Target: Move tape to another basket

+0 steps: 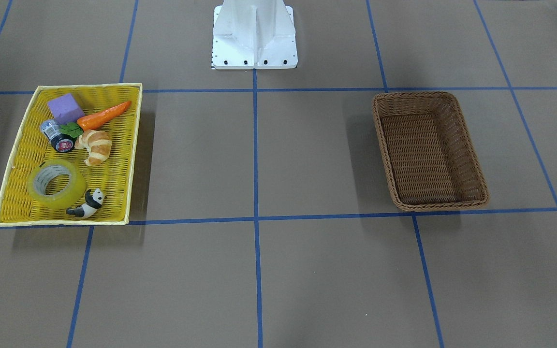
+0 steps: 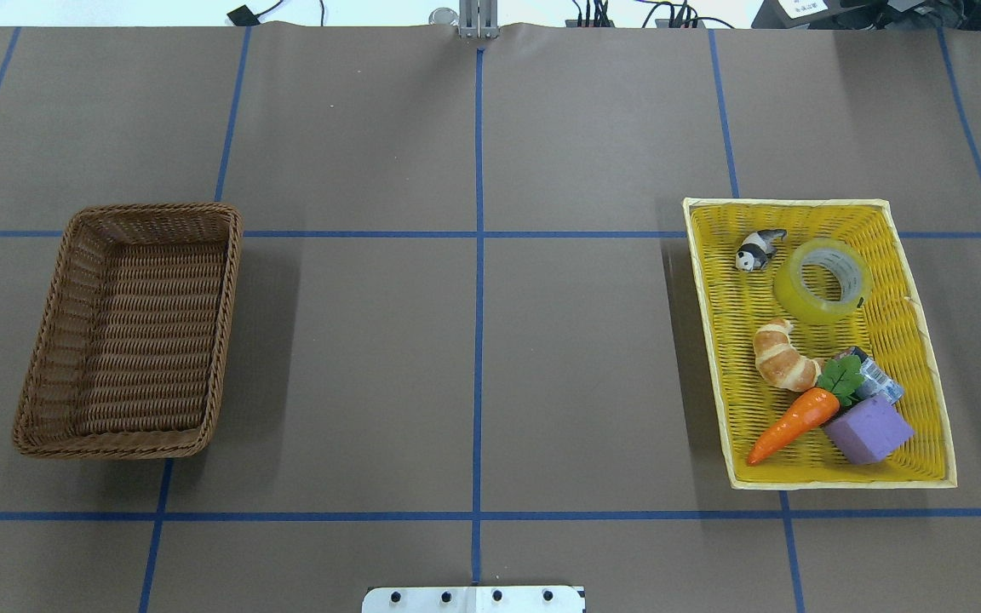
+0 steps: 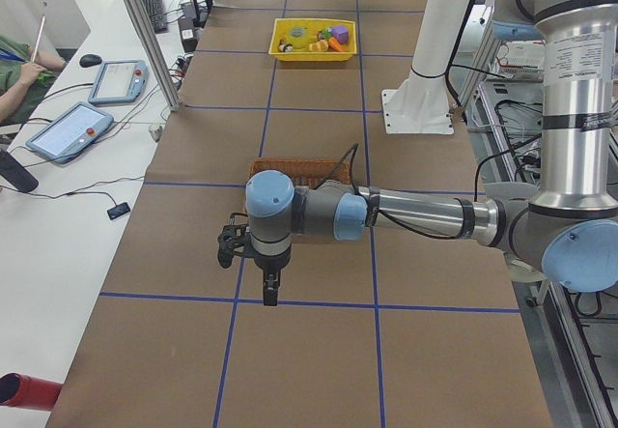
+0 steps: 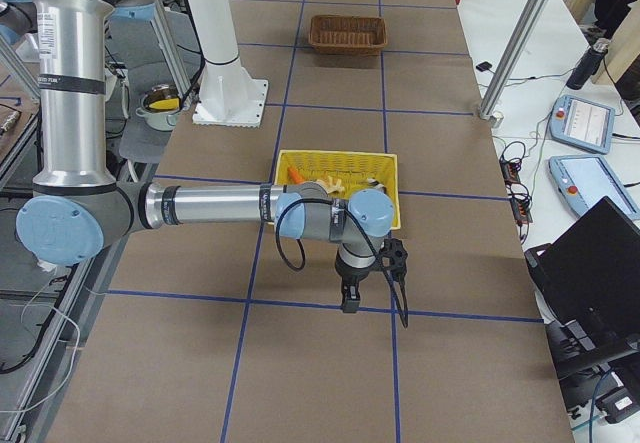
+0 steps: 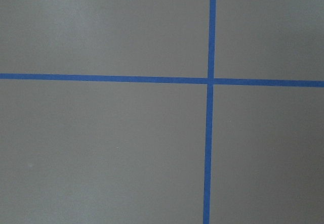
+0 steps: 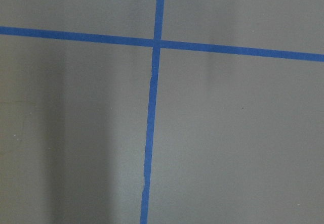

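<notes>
two arms reach out above the brown tabletop (image 1: 307, 159), the left fingers (image 3: 270, 291) and the right fingers (image 4: 348, 298) pointing down near blue grid lines. whether either pair is parted or closed cannot be told from these side views. the tape (image 1: 61, 199) lies hole-up in the yellow tray (image 1: 27, 145), just beside the panda figure (image 1: 87, 205) and near the croissant (image 1: 95, 146). the basket (image 1: 423, 154) sits well apart, on the robot's left side.

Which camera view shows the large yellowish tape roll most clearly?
The exterior front-facing view: the tape shows large, with outer wall and inner core both plain. The overhead exterior view is nearly as good, the side views show hardly anything of it, the wrist views only table.
</notes>
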Robot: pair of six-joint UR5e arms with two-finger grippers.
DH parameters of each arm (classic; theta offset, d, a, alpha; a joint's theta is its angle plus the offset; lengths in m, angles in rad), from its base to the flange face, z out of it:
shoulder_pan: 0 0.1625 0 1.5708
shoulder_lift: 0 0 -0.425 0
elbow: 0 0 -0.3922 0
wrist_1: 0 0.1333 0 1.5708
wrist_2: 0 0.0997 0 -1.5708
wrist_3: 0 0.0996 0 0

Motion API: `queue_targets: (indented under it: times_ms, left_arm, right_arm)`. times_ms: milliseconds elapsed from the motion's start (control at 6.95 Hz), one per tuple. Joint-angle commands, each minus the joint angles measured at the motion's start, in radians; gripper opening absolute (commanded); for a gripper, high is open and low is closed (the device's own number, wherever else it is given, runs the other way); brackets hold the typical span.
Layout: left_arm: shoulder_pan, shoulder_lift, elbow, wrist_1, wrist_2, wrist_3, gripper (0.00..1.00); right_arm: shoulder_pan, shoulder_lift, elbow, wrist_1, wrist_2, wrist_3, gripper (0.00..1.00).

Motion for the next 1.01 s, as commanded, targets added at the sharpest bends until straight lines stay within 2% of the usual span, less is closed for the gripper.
queue_targets:
  times_ms: [0, 864]
  left_arm:
    - [0.0, 0.001, -0.001, 0.0, 0.0, 0.0, 0.98]
    - [-0.001, 0.002, -0.002, -0.002, -0.006, 0.0, 0.98]
  right_arm:
    - [0.006, -0.008, 0.006, -0.003, 0.002, -0.003, 1.0]
    - [0.006, 0.001, 0.015, 0.003, -0.003, -0.003, 1.0]
